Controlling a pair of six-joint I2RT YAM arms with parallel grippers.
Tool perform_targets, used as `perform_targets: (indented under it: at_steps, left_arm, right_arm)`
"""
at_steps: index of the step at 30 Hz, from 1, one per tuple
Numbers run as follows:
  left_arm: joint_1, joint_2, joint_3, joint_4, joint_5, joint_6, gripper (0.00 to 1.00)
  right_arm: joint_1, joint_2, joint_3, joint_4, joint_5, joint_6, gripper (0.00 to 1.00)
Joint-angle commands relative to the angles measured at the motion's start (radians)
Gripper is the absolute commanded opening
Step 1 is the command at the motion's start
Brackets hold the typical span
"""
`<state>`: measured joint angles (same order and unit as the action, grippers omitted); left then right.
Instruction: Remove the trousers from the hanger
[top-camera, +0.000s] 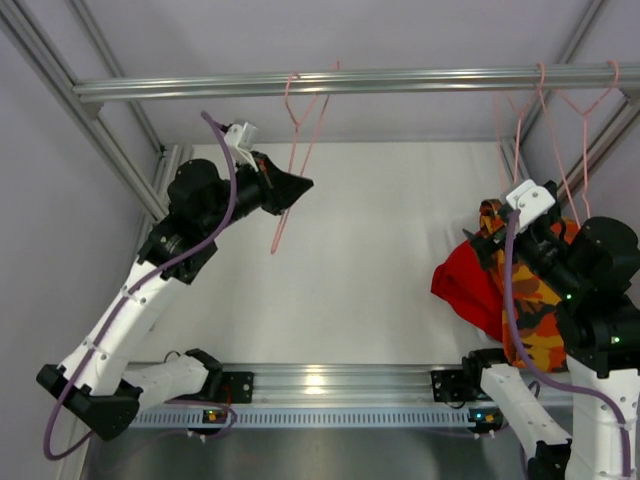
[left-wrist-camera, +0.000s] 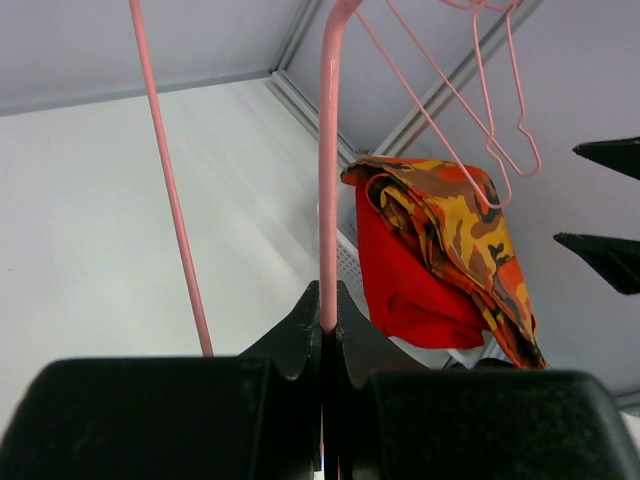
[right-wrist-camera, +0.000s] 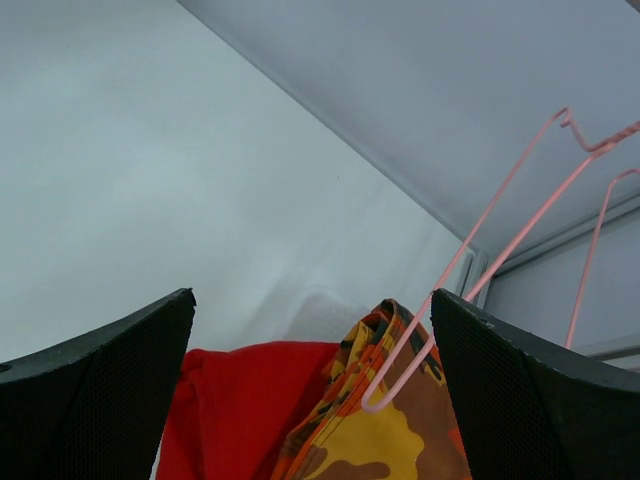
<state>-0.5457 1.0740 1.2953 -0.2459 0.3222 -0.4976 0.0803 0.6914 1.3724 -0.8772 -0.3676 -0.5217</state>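
The orange-yellow patterned trousers (top-camera: 530, 310) and the plain red trousers (top-camera: 468, 285) lie bunched together at the right, by my right arm. Both show in the left wrist view, patterned (left-wrist-camera: 450, 215) over red (left-wrist-camera: 410, 285). A pink hanger's lower corner (right-wrist-camera: 400, 385) lies against the patterned trousers (right-wrist-camera: 400, 445), beside the red ones (right-wrist-camera: 240, 410). My right gripper (right-wrist-camera: 312, 296) is open just above them; its place in the top view (top-camera: 492, 238) is in front of the cloth. My left gripper (top-camera: 292, 190) is shut on a bare pink hanger (top-camera: 300, 120), its wire pinched between the jaws (left-wrist-camera: 328, 322). The light blue trousers are out of view.
A metal rail (top-camera: 400, 80) crosses the back and carries all the hangers. Several more pink hangers (top-camera: 560, 110) hang at its right end above my right arm. Frame posts (top-camera: 60, 80) stand at the left. The white tabletop (top-camera: 370, 250) lies below.
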Motion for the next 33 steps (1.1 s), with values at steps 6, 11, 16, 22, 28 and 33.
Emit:
perform_targets:
  at_steps: [6,11,16,22,28,33]
  left_arm:
    - [-0.069,0.150,0.171,-0.052,-0.219,-0.053,0.00]
    - [-0.076,0.237,0.252,-0.092,-0.311,-0.154,0.00]
    - [-0.103,0.282,0.297,-0.072,-0.366,-0.174,0.00]
    - [-0.103,0.366,0.372,-0.162,-0.407,-0.271,0.00]
    - [-0.105,0.357,0.248,-0.128,-0.342,-0.355,0.00]
    - [-0.105,0.324,0.185,-0.135,-0.339,-0.351,0.00]
  right_arm:
    - [-0.007,-0.006,0.005,0.080,-0.011,0.046,0.99]
    - [-0.008,-0.012,-0.001,0.066,0.002,0.031,1.00]
    - [-0.007,-0.029,-0.021,0.057,0.007,0.020,0.99]
    - [-0.007,-0.032,-0.032,0.078,0.004,0.032,1.00]
    - [-0.007,-0.050,-0.026,0.098,0.012,0.048,0.99]
    - [-0.007,-0.064,-0.029,0.092,0.009,0.042,0.99]
